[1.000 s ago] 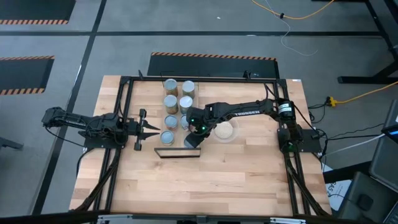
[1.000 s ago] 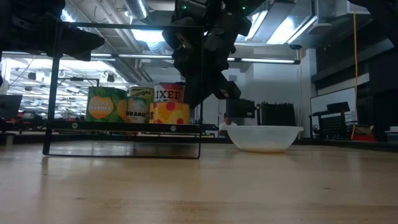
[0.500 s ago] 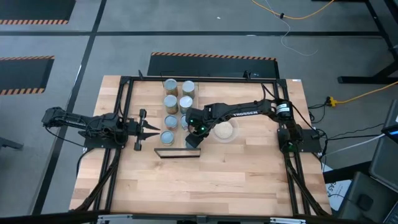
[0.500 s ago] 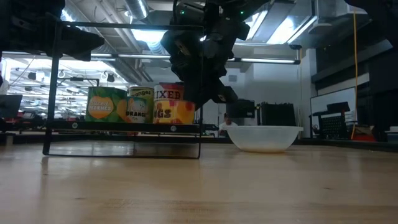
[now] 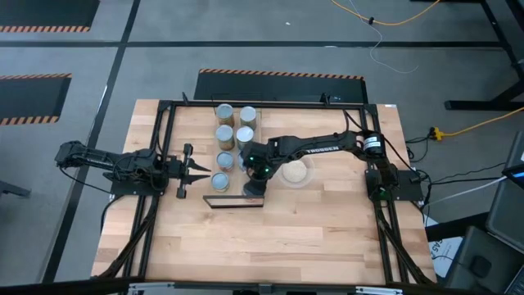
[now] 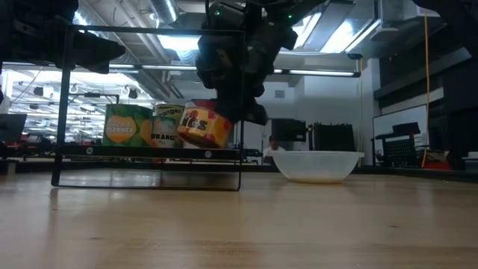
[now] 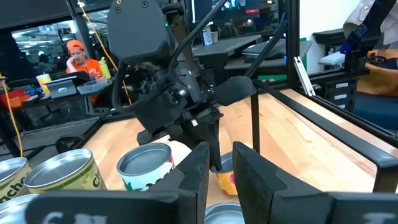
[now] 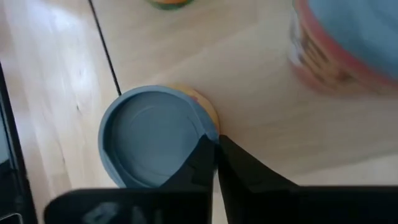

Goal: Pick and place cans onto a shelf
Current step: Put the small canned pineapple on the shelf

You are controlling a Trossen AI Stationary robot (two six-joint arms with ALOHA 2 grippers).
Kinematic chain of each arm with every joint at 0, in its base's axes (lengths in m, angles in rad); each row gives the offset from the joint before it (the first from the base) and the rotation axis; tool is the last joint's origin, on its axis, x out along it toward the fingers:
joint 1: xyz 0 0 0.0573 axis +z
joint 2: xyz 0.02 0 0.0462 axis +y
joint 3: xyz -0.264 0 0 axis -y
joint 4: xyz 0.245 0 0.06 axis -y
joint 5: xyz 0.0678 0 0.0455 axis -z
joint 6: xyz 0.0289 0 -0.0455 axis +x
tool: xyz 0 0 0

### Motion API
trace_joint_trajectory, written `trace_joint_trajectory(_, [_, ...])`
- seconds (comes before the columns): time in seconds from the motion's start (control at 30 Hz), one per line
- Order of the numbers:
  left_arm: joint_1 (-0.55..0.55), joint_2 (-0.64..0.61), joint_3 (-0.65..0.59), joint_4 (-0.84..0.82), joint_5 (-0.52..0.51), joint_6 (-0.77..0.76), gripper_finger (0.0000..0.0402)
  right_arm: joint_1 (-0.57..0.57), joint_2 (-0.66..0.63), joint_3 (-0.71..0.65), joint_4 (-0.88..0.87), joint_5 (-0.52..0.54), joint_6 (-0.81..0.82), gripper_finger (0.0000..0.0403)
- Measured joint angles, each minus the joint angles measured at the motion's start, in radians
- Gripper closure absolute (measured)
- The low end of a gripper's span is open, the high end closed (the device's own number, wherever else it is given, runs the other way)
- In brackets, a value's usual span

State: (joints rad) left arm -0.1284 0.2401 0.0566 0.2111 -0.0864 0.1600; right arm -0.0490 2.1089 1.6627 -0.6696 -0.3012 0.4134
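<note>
Short round can w/ yellow-and-red label and pale-blue top sits at the end of the black-framed light-wood shelf nearest the clear round bowl. It is just above the shelf's low rail and beside its end post. Can's long axis is tipped well off vertical, neither upright nor lying flat. In the right wrist view the blue top faces the camera. Can't tell if its lower edge touches anything.

Right gripper comes down on it from above. Jaws are drawn nearly together and pinch the can at its rim. In the high view the right gripper covers this can fully, and the shelf shows as a light-wood board behind a thin dark front frame.

Left gripper waits off the shelf's other end, just beside the front silver-topped tin of the left row. Its jaws are a little apart w/ nothing between.

On the shelf, away from the worktop's near edge, more tins stand upright in two rows. In the low view a green-label tin and an orange-label tin show through the frame. Label text is only partly readable. A red-label tin is blurred and cut off by the right wrist view's edge. A person in an orange cap sits in the room behind.
</note>
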Motion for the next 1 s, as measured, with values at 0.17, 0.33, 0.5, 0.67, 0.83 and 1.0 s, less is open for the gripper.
trace_joint_trajectory(0.17, [0.0,0.0,0.0,0.0,0.0,0.0,0.0337,-0.002,0.0,0.0,0.024,0.022,-0.147,0.039])
trace_joint_trajectory(0.33, [0.0,0.0,0.0,0.0,0.0,0.0,0.0337,-0.002,0.0,0.0,0.024,0.062,-0.288,0.039])
trace_joint_trajectory(0.5, [0.0,0.0,0.0,-0.001,0.0,0.0,0.0337,-0.001,-0.001,0.001,0.018,0.068,-0.381,0.0389])
trace_joint_trajectory(0.67, [0.0,0.0,0.0,-0.001,0.0,0.0,0.0337,-0.001,-0.001,0.001,0.018,0.068,-0.485,0.0389])
trace_joint_trajectory(0.83, [0.0,0.0,0.0,-0.001,0.0,0.0,0.0337,-0.001,-0.001,0.001,0.02,0.069,-0.551,0.0389])
trace_joint_trajectory(1.0, [0.0,0.0,0.0,-0.001,0.0,0.0,0.0337,-0.001,-0.001,0.001,0.021,0.071,-0.557,0.0389])
